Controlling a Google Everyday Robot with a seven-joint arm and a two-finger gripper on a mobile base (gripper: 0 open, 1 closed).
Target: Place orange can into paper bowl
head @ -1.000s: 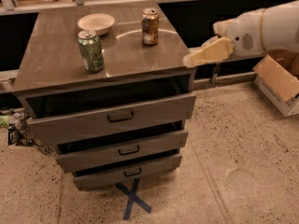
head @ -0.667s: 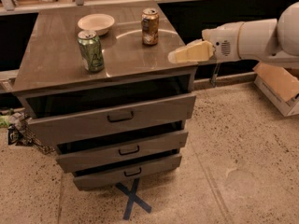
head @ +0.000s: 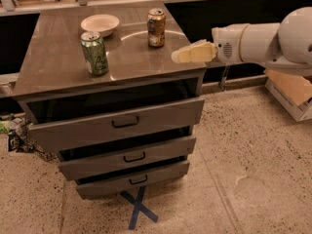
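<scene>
The orange can (head: 156, 28) stands upright on the grey-brown cabinet top (head: 58, 62), towards its back right. The cream-white paper bowl (head: 100, 24) sits to the can's left near the back edge, apart from it. My gripper (head: 179, 56), with cream-yellow fingers on a white arm (head: 258, 40), reaches in from the right. Its tip hovers over the cabinet's right front corner, a little right of and nearer than the orange can, touching nothing.
A green can (head: 94, 53) stands upright at the middle left of the cabinet top. The cabinet has three drawers (head: 126, 123), each slightly pulled out. A cardboard box (head: 292, 94) lies on the floor at right. A blue tape cross (head: 139, 207) marks the floor.
My gripper and arm have moved left, from beside the cabinet's right edge to over its right front corner. The cans and bowl have not moved.
</scene>
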